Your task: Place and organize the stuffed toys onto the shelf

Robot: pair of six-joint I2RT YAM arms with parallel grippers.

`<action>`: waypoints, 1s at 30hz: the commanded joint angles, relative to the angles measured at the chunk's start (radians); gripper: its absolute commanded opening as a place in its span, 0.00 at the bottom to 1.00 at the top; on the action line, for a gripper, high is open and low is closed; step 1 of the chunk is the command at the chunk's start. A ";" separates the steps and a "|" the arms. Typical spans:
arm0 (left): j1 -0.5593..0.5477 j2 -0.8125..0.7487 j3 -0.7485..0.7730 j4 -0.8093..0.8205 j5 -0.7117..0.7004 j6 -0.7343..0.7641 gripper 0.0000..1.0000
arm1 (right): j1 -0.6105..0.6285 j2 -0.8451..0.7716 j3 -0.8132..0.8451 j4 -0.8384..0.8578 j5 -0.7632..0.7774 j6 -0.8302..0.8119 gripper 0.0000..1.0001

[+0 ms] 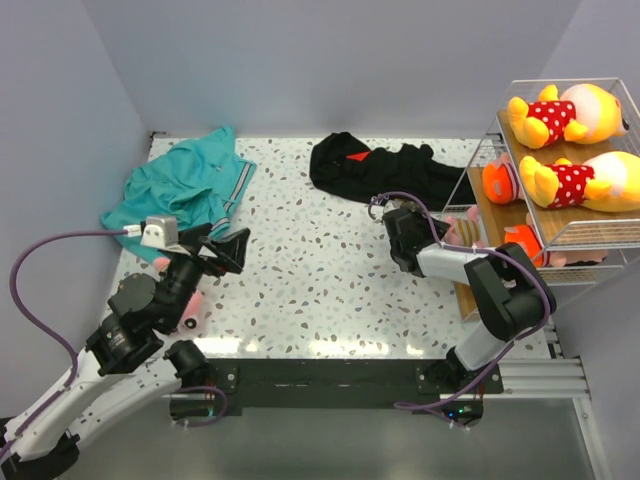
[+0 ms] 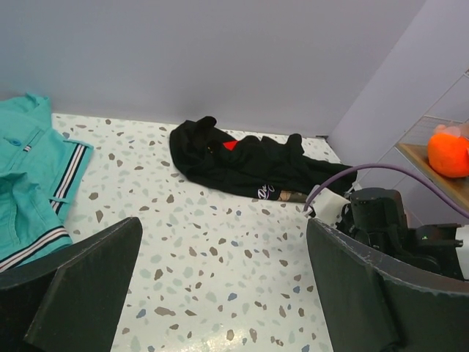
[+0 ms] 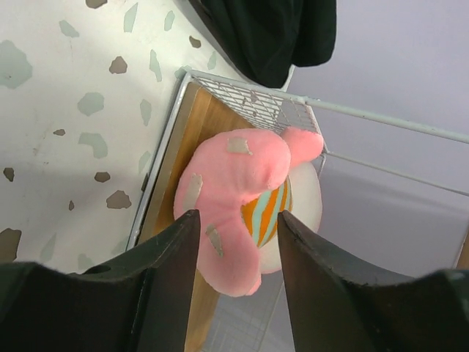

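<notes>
Pink plush toy (image 3: 234, 183) lies on the shelf (image 3: 183, 139) board. The right tool (image 3: 237, 220) is partly closed on it; the left tool (image 2: 222, 224) is open and empty. We judge placement underway; next, withdraw without snagging.

A: What place is this?
B: A robotics lab cell: plain grey walls (image 1: 350, 60) box in a speckled terrazzo bench (image 1: 300, 262), with two cabled robot arms (image 1: 130, 335) bolted along its near edge.

two bears (image 1: 565, 115) — top tier of shelf (image 1: 490, 213)
</notes>
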 commanded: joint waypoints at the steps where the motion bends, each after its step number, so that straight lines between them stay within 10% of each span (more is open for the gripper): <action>1: 0.000 0.006 -0.006 0.022 -0.027 -0.011 0.99 | -0.006 0.007 0.019 0.018 -0.023 0.017 0.45; 16: 0.000 0.225 -0.014 -0.630 -0.488 -0.931 0.96 | -0.051 0.030 0.047 -0.003 -0.005 0.048 0.39; 25: 0.003 0.392 -0.064 -1.090 -0.626 -1.575 0.88 | 0.092 -0.107 0.050 -0.057 -0.091 0.111 0.58; 30: 0.152 0.519 -0.092 -1.089 -0.594 -1.651 0.96 | 0.158 -0.168 0.088 -0.129 -0.137 0.166 0.59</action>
